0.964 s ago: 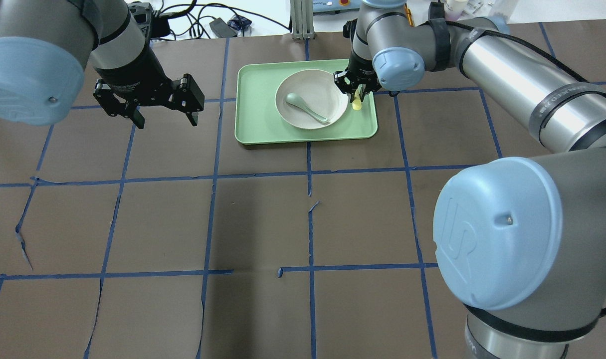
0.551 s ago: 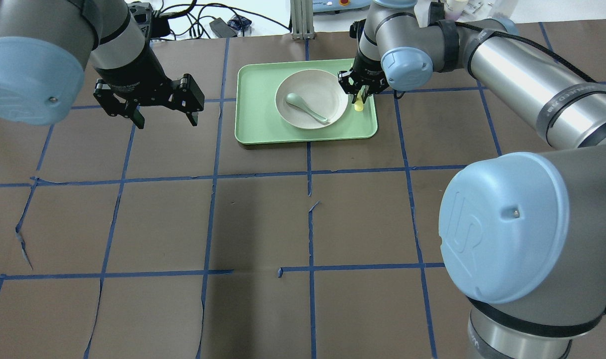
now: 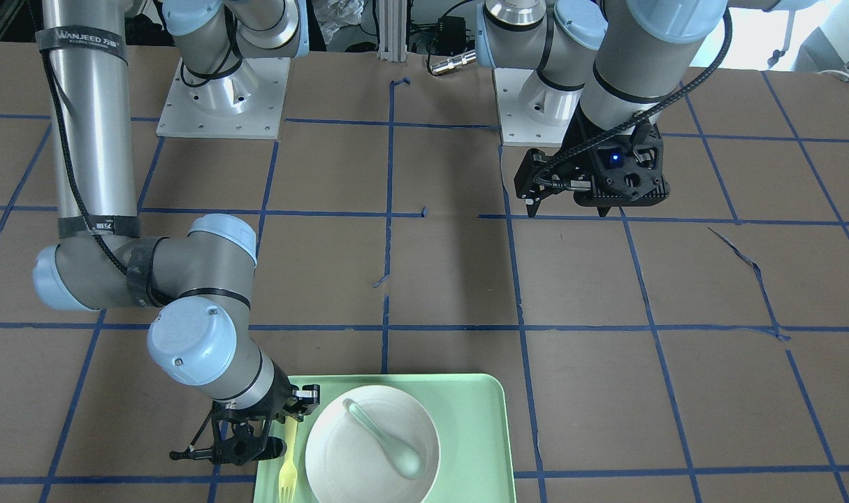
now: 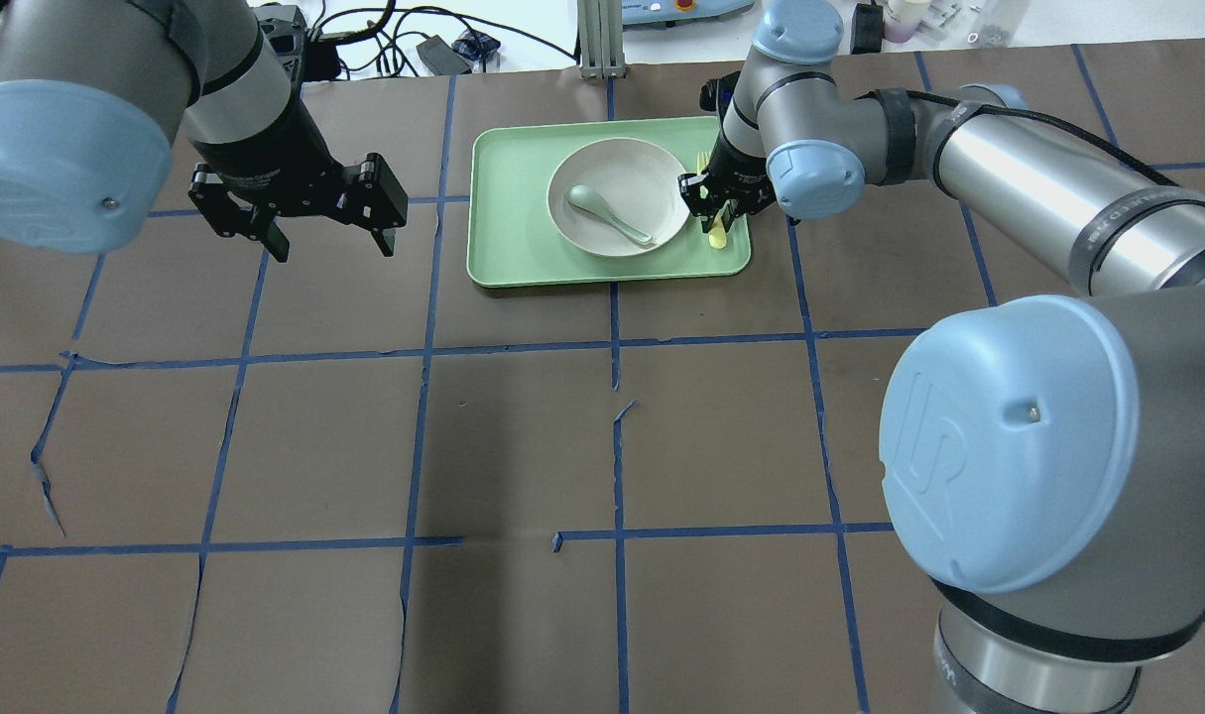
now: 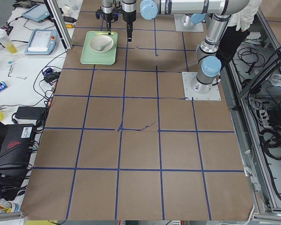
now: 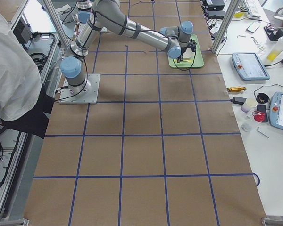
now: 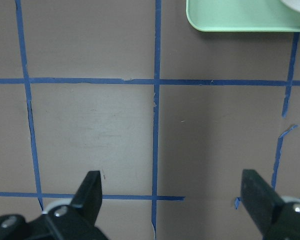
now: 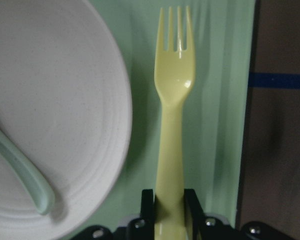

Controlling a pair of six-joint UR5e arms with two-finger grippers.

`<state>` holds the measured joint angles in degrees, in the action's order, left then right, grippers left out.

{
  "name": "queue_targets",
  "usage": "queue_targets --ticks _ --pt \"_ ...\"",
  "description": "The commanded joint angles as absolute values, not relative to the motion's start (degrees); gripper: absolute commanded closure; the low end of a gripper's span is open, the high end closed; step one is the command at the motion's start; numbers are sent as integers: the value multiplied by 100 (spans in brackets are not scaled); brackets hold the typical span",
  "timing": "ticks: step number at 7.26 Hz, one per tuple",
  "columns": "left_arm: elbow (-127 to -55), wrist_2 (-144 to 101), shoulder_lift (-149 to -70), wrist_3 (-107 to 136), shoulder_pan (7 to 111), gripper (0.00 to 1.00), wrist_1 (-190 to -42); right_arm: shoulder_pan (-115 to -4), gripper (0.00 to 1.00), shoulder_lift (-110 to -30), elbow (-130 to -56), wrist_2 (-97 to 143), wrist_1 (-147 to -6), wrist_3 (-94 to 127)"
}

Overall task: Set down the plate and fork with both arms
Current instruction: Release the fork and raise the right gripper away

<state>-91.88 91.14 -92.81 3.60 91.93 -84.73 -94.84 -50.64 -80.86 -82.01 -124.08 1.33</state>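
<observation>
The off-white plate [image 4: 630,167] sits in the mint-green tray [image 4: 508,223] with a grey-green spoon [image 4: 607,213] in it. The pale-yellow fork [image 4: 718,236] lies along the tray's right side, beside the plate. My right gripper [image 4: 718,206] is shut on the fork's handle; the right wrist view shows the fork [image 8: 174,100] held between the fingers [image 8: 190,207], tines pointing away, next to the plate [image 8: 55,100]. My left gripper [image 4: 329,243] is open and empty, hanging above the table left of the tray. From the front it [image 3: 567,209] is far from the plate [image 3: 340,468].
The tray [image 3: 473,419] stands near the table's far edge, over brown paper with blue tape lines. Its corner [image 7: 230,20] shows at the top of the left wrist view. Cables and devices lie beyond the far edge [image 4: 433,50].
My right gripper has moved down with the fork toward the tray, beside the plate. The fork's tines now show beyond the wrist. The left arm has barely moved.
</observation>
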Motion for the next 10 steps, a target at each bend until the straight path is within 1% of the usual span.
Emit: queue_targets --ticks 1,4,5,6,7,9,10 --pt "-9193 9114 -9281 360 9193 0 -8473 -9457 1 -5063 -8104 -8191 -12436 149" --pt "-9185 9114 -9281 360 9193 0 -8473 -9457 0 -5089 -8086 -8244 -12437 185" --pt "-9176 9114 -9273 360 9193 0 -8473 -9448 0 -5341 -8086 -8314 -12428 124" --pt "-9176 9114 -9255 360 9193 0 -8473 -9396 0 -6040 -8121 -8671 -12167 36" --pt "-9167 9114 -9237 360 9193 0 -8473 -9378 0 -6621 -8208 -8918 -11250 9" --pt "-9167 9114 -9220 360 9193 0 -8481 -9299 0 -7938 -8209 -9044 -9896 -158" --pt "-9167 9114 -9220 360 9193 0 -8481 -9325 0 -8441 -8235 -9044 -9383 -141"
